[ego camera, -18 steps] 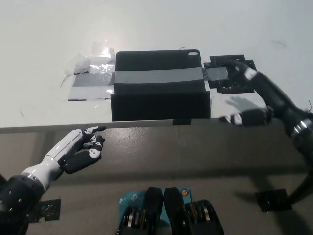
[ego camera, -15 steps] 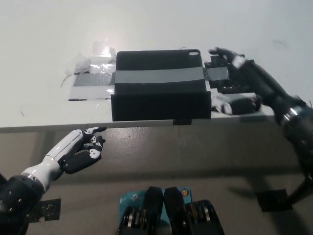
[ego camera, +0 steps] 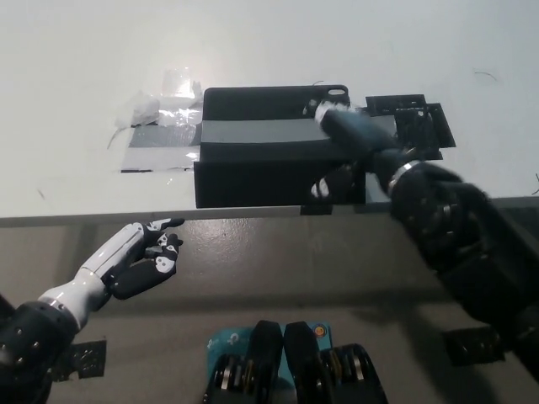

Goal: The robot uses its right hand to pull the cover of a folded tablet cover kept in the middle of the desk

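Left hand [ego camera: 139,259], glossy white shell over black joints, sits in the lower left of the frame, just below the tabletop's front edge, its fingers loosely curled and spread with nothing in them. Above it, in the upper left, the tabletop [ego camera: 76,76] is a smooth, matte white sheet with a few faint scuffs. On it, left of centre, lie crumpled strips of clear tape [ego camera: 160,105], shiny and catching a glare, over a grey tape band [ego camera: 156,156] that runs to the right.

At the upper middle lies the tablet cover [ego camera: 261,143]: a flat, black, matte rectangle with rounded far corners and a small cutout near its far right corner. A lighter grey strip crosses its top from side to side, and its near face drops as a dark panel close to the tabletop's front edge.

Right hand [ego camera: 349,143], black and blurred, reaches over the cover's right end from the lower right; its bulky, jointed black arm [ego camera: 455,236] fills the right side and hides that end of the cover. Its fingers are open, not clamped on the cover. Behind it, upper right, a black square marker [ego camera: 421,122] lies flat, partly covered.
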